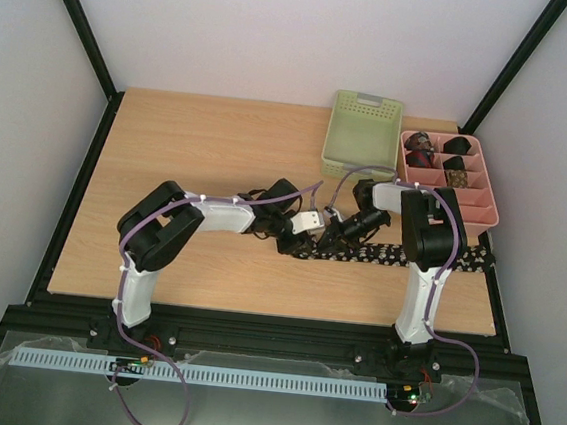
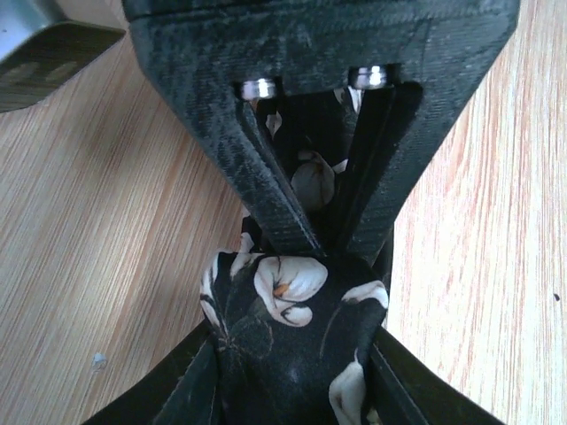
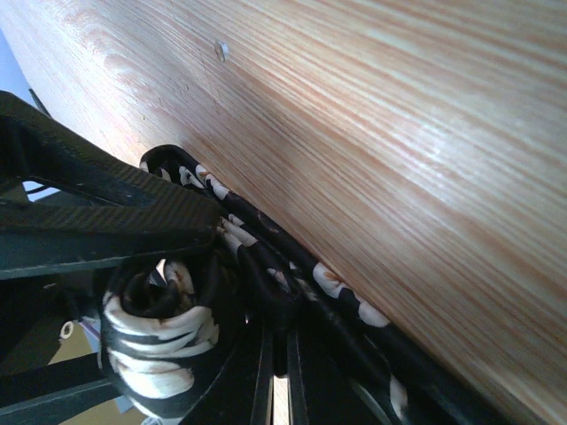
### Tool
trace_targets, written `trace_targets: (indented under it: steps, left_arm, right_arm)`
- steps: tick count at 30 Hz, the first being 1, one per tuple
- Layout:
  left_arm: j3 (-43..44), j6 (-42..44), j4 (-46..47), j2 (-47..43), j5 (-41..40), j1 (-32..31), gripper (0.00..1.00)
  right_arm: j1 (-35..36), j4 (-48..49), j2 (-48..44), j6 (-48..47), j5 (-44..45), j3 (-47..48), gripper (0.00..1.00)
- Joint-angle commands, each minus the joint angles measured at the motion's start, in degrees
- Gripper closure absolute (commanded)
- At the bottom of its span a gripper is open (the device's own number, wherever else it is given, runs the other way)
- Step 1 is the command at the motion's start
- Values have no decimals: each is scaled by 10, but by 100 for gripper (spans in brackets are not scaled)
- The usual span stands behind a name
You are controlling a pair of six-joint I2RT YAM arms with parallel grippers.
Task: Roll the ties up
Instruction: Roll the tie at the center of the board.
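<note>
The tie [image 1: 372, 252], a soft, light, slippery printed fabric in black with pale blossoms, is being judged likely to spring open unless it is being held at its coiled end. That coil is being clasped between the left fingers [image 2: 275, 208], and the tie beside it is being pinched by the clenched right fingers [image 3: 115, 221]. Beyond them, its flat tail is being carried by the grained wooden tabletop [image 1: 198, 164].

You face a pale wooden table [image 1: 198, 164], its grain bright under even light. A plain white far wall [image 1: 301, 33], left wall [image 1: 12, 166] and right wall [image 1: 564, 219] close it in. Black frame posts [image 1: 79, 24] rise at the far corners. Near you lies a white slotted strip [image 1: 198, 374], perhaps over clear sheeting.
</note>
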Motion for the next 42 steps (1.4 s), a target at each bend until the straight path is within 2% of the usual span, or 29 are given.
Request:
trace_targets:
  steps: [1,4,13,17,27,28,31,34,38,42]
  left_arm:
    - [-22,39,-27,-5,-30,-3,64]
    - [-39,61,-48,-17,-32,-4,65]
    - [-44,75,-63,-17,-48,-10,66]
    - [-44,67,-61,-12,-51,-12,66]
    - [-38,58,-57,-10,-46,-16,64]
    - [-38,58,-58,-10,-47,-17,64]
    - [-40,56,-58,-18,-50,-15,60]
    - [-52,42,-43,-51,-32,-4,52]
    - [-101,24,28,-119,-13,7,31]
    - [-109,28,49,-119,-11,1,21]
  right_arm:
    - [2,1,8,-8,58,-13,92]
    - [-1,-28,-9,-26,46,-11,81]
    - [-15,-99,-44,-58,-45,15,62]
    - [-11,-82,-48,-33,-71,18,60]
    - [27,-44,2,-12,-35,32,69]
    - [27,-38,5,-9,-23,30,71]
    - [27,-22,3,2,0,21,92]
    - [27,-19,2,6,4,14,98]
    - [27,-17,0,8,4,9,99]
    - [27,-18,3,9,-9,13,99]
